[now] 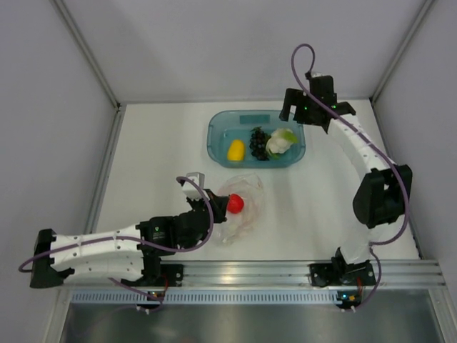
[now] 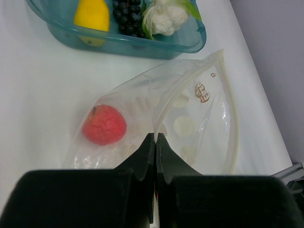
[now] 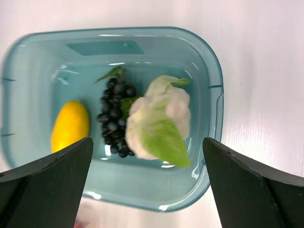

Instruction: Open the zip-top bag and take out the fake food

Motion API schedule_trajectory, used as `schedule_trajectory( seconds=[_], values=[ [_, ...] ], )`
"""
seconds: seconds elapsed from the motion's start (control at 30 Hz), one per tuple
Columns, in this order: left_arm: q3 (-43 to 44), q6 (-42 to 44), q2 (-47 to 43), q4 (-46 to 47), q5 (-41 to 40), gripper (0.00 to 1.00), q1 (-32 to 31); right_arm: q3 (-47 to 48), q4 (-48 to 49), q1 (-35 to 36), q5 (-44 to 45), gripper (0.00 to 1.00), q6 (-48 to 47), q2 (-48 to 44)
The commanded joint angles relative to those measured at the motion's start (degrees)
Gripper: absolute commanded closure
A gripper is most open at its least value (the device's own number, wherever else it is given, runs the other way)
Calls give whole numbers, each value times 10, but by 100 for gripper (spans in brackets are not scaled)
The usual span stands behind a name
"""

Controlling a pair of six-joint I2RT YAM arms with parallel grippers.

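Note:
The clear zip-top bag [image 1: 246, 211] lies on the white table in front of the tray, with the red apple [image 1: 235, 204] inside it. My left gripper [image 2: 156, 136] is shut on the near edge of the bag [image 2: 199, 104]; the apple [image 2: 104, 124] sits just right of the fingertips. The teal tray [image 1: 214, 136] holds the yellow fruit [image 1: 235, 149], the dark grapes [image 1: 258, 143] and the cauliflower [image 1: 280, 141]. My right gripper [image 3: 147, 141] is open and empty, hovering above the tray's [image 3: 214, 95] far right corner.
Grey walls close in the table on the left, back and right. A metal rail [image 1: 285, 271] runs along the near edge between the arm bases. The tray's front wall [image 2: 142, 47] stands just beyond the bag.

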Motion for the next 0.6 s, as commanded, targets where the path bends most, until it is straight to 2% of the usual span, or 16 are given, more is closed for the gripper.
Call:
schedule_trajectory(
  seconds=[0.0, 0.07, 0.13, 0.27, 0.3, 0.5, 0.57],
  values=[
    [28, -4, -2, 8, -9, 100, 2, -10, -12, -12, -59, 1, 15, -106],
    [29, -15, -2, 8, -16, 100, 2, -63, 18, -27, -187, 1, 27, -142],
    [27, -27, -4, 9, -28, 100, 2, -97, 46, -21, -224, 12, 44, -202],
    [37, -31, 11, 9, -39, 100, 2, -161, 41, 40, -213, 28, 71, -287],
    [41, -31, 15, 10, -40, 100, 2, -166, 30, 53, -196, 35, 70, -314],
    [42, -56, 30, 8, -56, 100, 2, -191, -31, 211, -104, 50, 50, -377],
    [41, -64, 34, 8, -57, 100, 2, -209, -28, 266, -67, 51, 61, -389]
  ],
)
